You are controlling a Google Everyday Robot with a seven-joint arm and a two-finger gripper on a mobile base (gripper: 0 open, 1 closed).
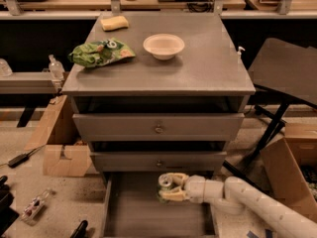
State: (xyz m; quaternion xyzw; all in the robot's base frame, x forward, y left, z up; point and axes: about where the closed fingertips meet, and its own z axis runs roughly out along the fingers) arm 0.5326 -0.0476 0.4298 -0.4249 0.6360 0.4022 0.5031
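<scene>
A grey drawer cabinet (198,78) fills the middle of the view, and its bottom drawer (148,214) is pulled out. My gripper (168,187) reaches in from the right on a white arm (247,197) and is shut on a small can (165,182), held over the back of the open drawer. On the cabinet top lie a green chip bag (101,52), a white bowl (164,45) and a yellow sponge (114,23).
A dark table (287,73) stands right of the cabinet, with a cardboard box (290,167) below it. Another cardboard box (59,138) sits at the left. A plastic bottle (55,68) and small items lie on the floor.
</scene>
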